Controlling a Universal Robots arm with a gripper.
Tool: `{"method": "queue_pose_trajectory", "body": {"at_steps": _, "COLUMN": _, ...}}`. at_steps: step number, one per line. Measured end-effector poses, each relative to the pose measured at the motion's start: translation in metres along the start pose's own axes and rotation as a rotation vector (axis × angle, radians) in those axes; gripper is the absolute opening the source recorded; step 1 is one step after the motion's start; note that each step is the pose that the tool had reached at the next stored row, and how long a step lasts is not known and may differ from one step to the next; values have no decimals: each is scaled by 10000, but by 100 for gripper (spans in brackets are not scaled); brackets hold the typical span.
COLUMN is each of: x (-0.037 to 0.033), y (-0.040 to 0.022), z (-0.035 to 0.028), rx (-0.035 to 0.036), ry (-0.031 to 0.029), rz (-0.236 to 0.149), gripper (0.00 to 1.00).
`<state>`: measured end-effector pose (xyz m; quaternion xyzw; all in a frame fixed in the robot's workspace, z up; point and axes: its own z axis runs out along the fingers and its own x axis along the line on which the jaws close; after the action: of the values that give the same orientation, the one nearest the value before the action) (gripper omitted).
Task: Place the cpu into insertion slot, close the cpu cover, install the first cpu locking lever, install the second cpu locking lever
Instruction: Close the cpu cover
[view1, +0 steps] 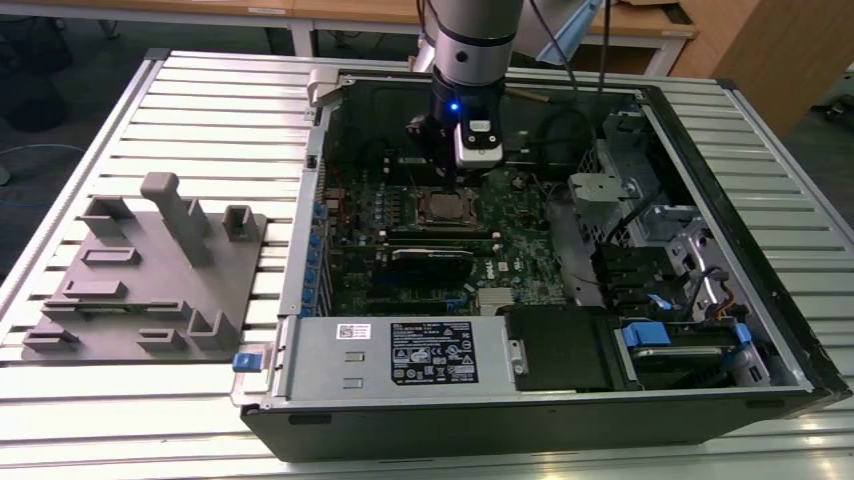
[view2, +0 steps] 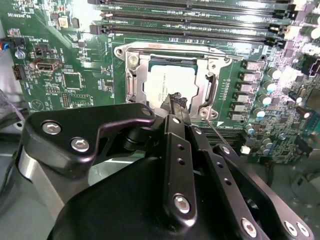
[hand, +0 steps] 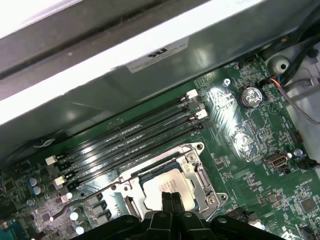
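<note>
The black two-fingered claw (view2: 176, 100) has its fingers pressed together and carries nothing. In both wrist views the joined tips stand at one edge of the cpu (view2: 159, 82), a small flat square chip with a pale silvery metal top; whether they touch it I cannot tell. The cpu lies flat in the small square dark insertion slot (view2: 172, 64), and the thin silver metal frame of the cpu cover (view2: 136, 82) lies down around it, so the first two steps look done to me. Beside the frame a thin silver wire lever (hand: 92, 196) stands out sideways over the green circuit board (view2: 75, 60); I judge it is not yet latched, so the step in hand is the first locking lever. This calls, I think, for the closed tips to meet such a thin wire exactly and to push it under its hook without pressing on the chip. The slot sits near the board's middle, just beside the long narrow black slots (view2: 190, 25), inside the open dark computer case (view1: 787, 330) on the ribbed metal tabletop (view1: 200, 110).
</note>
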<state>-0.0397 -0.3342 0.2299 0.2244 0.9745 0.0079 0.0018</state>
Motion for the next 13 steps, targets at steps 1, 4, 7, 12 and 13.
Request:
{"method": "queue_pose_trajectory", "body": {"at_steps": 1, "x": 0, "y": 0, "z": 0, "rx": 0, "ry": 1, "rz": -81, "gripper": 10}}
{"method": "queue_pose_trajectory", "body": {"at_steps": 4, "x": 0, "y": 0, "z": 1, "rx": 0, "ry": 5, "rz": -348, "gripper": 10}}
{"method": "queue_pose_trajectory", "body": {"at_steps": 7, "x": 0, "y": 0, "z": 1, "rx": 1, "ry": 10, "rz": -644, "gripper": 10}}
{"method": "queue_pose_trajectory", "body": {"at_steps": 12, "x": 0, "y": 0, "z": 3, "rx": 0, "ry": 19, "rz": -1180, "gripper": 10}}
{"method": "queue_pose_trajectory", "body": {"at_steps": 13, "x": 0, "y": 0, "z": 3, "rx": 1, "ry": 20, "rz": -1237, "gripper": 10}}
